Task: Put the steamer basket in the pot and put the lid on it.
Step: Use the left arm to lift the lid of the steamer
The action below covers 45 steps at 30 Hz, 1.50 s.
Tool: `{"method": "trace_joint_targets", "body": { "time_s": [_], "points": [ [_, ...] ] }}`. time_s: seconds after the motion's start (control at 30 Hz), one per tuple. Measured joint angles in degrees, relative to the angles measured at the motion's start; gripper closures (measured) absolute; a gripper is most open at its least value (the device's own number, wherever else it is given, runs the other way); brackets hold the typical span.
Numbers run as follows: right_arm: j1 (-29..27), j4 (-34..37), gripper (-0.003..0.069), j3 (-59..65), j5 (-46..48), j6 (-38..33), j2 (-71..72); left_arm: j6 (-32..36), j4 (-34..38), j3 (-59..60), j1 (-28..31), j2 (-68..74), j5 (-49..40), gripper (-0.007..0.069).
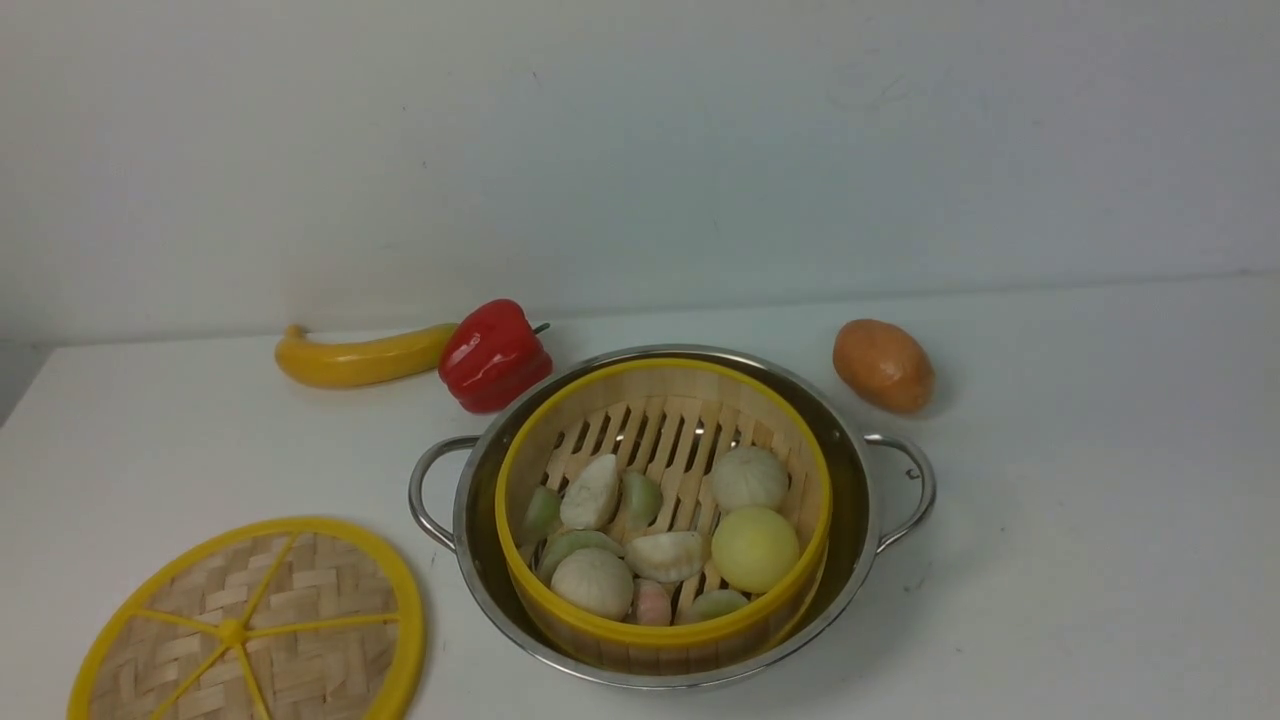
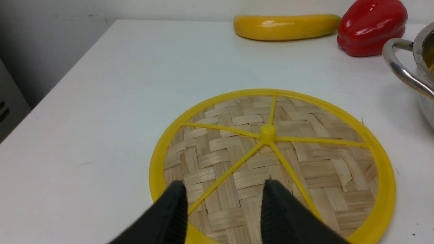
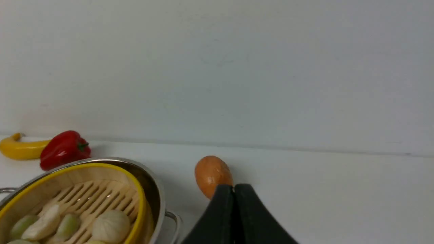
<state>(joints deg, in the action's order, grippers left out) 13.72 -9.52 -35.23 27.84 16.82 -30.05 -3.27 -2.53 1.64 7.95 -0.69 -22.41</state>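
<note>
The lid (image 2: 271, 159) lies flat by the front left corner of the worktop (image 1: 1050, 560), looking light and stiff, best pinched at its rim; left hand (image 2: 224, 189) hangs open and empty above it, right hand (image 3: 234, 189) shut, empty

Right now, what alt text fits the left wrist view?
The left arm's black fingers stand open over the near rim of the woven lid, which lies flat on the white table. Beyond it are a yellow banana, a red pepper and one handle of the pot.
</note>
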Motion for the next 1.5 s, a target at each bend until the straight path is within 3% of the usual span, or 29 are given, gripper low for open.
{"method": "trace_joint_targets", "body": {
  "time_s": [0.3,0.6,1.5],
  "points": [
    [-6.1,-4.7,0.0680,20.6,-3.3,0.3,22.5,0.0,0.0,0.0,0.0,0.0,0.0,0.0334],
    [-8.5,-6.0,0.0673,30.7,-3.0,1.1,30.2,0.0,0.0,0.0,0.0,0.0,0.0,0.0334],
    [-8.5,-6.4,0.0657,36.5,-4.3,2.9,30.5,0.0,0.0,0.0,0.0,0.0,0.0,0.0334]
  ]
}}
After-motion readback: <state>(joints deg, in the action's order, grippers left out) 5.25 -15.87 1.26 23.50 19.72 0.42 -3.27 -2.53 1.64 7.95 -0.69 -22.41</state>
